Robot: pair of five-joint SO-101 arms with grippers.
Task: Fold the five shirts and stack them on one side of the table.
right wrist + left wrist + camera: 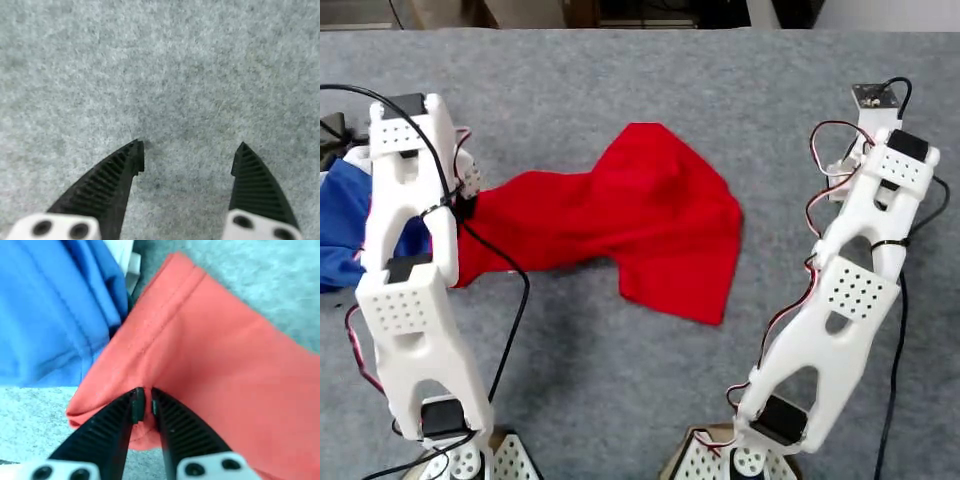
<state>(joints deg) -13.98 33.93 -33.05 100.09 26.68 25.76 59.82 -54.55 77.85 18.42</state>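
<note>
Folding looks barely begun: the left tool [144, 401] pinches the crumpled red shirt [620, 215] at its nine-o'clock end, beside a blue shirt [340, 225]; the right tool [190, 155] gapes over the table [620, 390].

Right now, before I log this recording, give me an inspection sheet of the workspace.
surface: grey felt-like table, flat.
job's things: red shirt crumpled at mid-table; blue shirt bunched beside it on the left arm's side.
clutter: nothing seen.
end effectors: left end effector shut on the red shirt's hem; right end effector open over bare table.
cables: black cable loops past the left arm and over the red shirt; red wires run along the right arm.
surroundings: dark furniture beyond the table's far edge, unclear.
</note>
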